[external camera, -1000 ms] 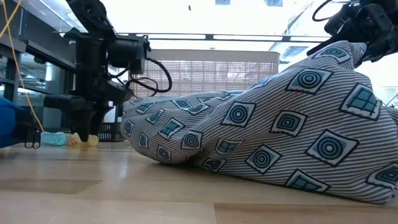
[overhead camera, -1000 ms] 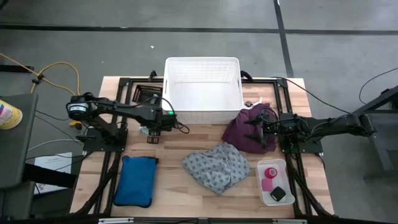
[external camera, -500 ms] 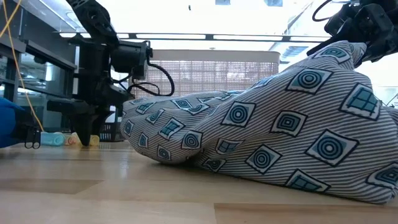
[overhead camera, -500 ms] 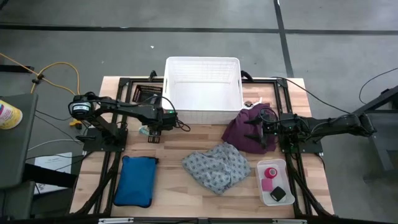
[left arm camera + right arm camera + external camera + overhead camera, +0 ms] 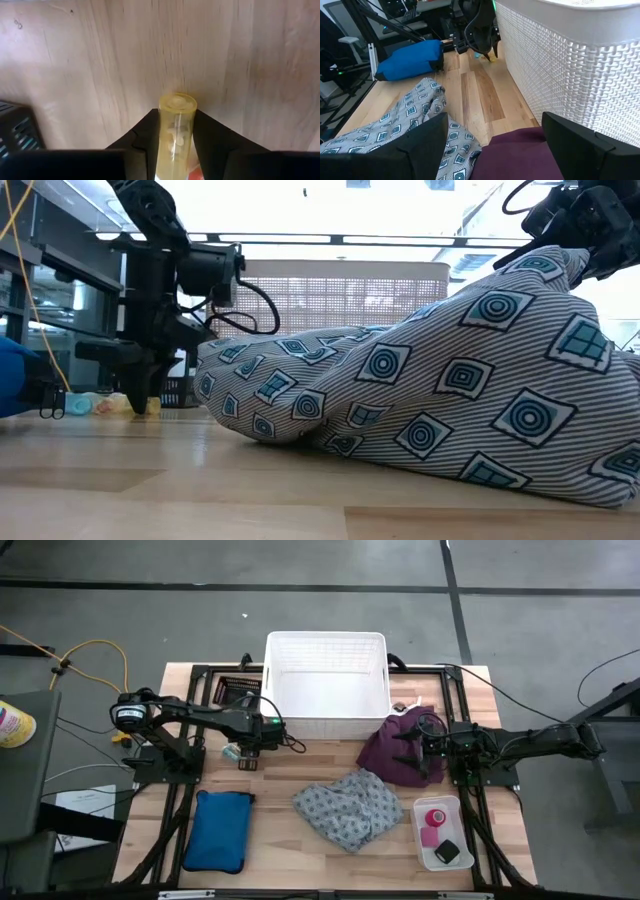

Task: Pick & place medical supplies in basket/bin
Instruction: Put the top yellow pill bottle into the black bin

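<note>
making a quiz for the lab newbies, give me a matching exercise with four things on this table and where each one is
Things:
1. small clear bottle
2. pink tape roll
3. purple cloth
4. grey patterned cloth

Places:
A. in the small clear tray at the table's right front
B. between the left gripper's fingers, on the wood
C. spread at the table's middle front
D. under the right gripper, beside the white basket

Pairs: 1-B, 2-A, 3-D, 4-C
</note>
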Tool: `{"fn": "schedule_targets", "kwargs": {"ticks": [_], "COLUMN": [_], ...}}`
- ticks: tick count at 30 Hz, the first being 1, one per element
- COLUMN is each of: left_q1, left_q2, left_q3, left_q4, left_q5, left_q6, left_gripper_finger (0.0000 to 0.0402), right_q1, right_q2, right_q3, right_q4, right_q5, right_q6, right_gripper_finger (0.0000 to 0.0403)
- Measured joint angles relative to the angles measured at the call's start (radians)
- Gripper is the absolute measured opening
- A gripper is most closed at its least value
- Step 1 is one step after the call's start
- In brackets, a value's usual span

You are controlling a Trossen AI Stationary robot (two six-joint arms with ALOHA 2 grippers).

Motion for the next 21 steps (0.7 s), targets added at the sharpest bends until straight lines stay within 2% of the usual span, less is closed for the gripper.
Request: {"fn": "schedule_targets", "kwargs": {"ticks": [11, 21], "left_q1": [-0.009, -0.128], "left_q2": [-0.030, -0.129], "left_q3": [0.015, 0.047], "left_q4": [-0.053, -0.074], "left_q5": [0.001, -0.027], "left_q6": [-0.016, -0.045], "left_gripper_finger": [0.0094, 0.0093], "right_q1": [0.000, 0.000], "right_q2": [0.000, 0.000], "right_q3": [0.000, 0.000], "right_q4": [0.000, 0.000], "right_q5": [0.000, 0.000], "right_q6": [0.000, 0.000], "right_gripper_finger": [0.0309, 0.0309]}}
